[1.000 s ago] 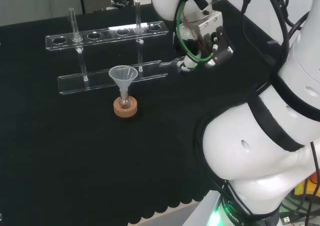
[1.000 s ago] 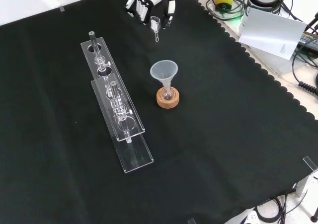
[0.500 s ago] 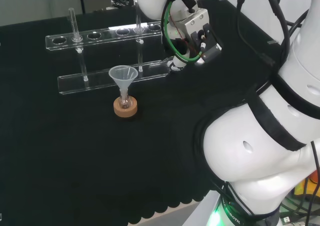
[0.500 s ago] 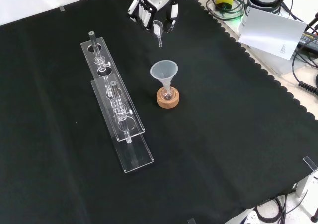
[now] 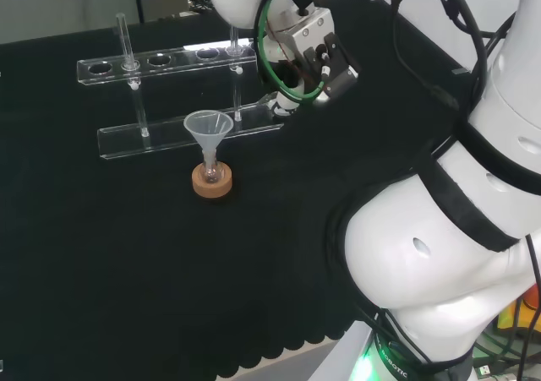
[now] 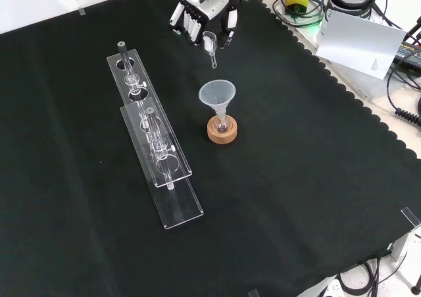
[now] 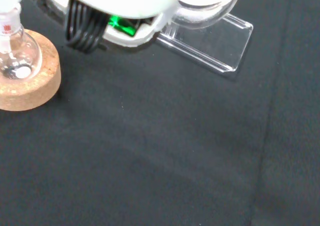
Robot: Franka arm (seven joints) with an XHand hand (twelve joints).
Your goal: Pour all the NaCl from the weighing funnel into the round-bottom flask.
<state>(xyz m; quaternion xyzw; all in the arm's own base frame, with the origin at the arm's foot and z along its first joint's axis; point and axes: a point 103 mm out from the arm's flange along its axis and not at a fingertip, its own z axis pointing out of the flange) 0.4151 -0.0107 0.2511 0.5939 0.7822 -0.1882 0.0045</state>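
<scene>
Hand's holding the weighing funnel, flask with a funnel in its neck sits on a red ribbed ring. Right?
One slip: the stand is a cork ring, not red ribbed, as the front view shows. The hand does hold the weighing funnel; the flask carries its funnel.
</scene>
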